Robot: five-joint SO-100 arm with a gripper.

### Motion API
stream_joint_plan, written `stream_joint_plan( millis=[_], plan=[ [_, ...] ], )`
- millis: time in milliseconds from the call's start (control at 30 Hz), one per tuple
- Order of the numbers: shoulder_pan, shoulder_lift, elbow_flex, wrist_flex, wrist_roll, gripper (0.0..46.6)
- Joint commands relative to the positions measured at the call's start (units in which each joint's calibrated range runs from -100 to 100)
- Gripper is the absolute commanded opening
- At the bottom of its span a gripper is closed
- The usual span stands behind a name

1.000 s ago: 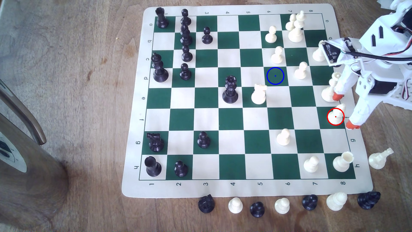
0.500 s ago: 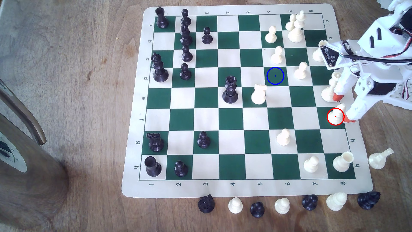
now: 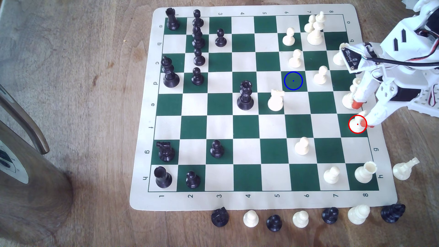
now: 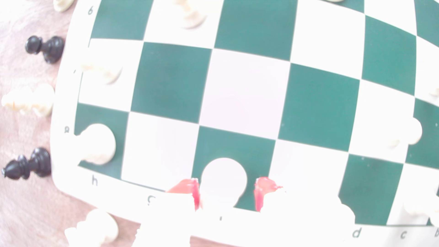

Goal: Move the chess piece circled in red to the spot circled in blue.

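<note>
Two orange fingertips (image 4: 262, 190) of the gripper (image 3: 359, 114) sit spread apart, with the white bishop (image 4: 223, 180) between them, maybe touching one.

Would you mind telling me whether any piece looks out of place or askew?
No: a white piece stands upright on the wooden table, off the mat's edge on the exterior view's right, and the board pieces stand upright too.

Wooden table (image 3: 83, 118); chess mat (image 3: 142, 166), captured pieces (image 3: 300, 219).
</note>
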Motion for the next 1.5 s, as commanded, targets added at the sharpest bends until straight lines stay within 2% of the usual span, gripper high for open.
stream_joint_plan(
  millis=[0,67,200,367,600,800,1067,1267,1467],
  plan=[
    [0.5,0.3,-0.6,-0.6,0.3,8.6],
    [0.4,0.2,-0.6,-0.4,0.3,7.5],
    [0.3,-0.5,-0.7,0.0,0.3,0.3],
    [0.1,-2.4,-2.0,0.2,-0.1,0.3],
    [0.4,0.0,-11.7,-4.2,-1.9,0.3],
    [4.3,1.8,-18.5,-6.7,-2.3,0.3],
    [12.9,9.9,-25.3,-9.9,-0.7,0.3],
    [22.6,19.8,-27.2,-14.5,3.1,0.3],
    [25.2,25.7,-26.7,-16.8,4.7,0.3]
  ],
)
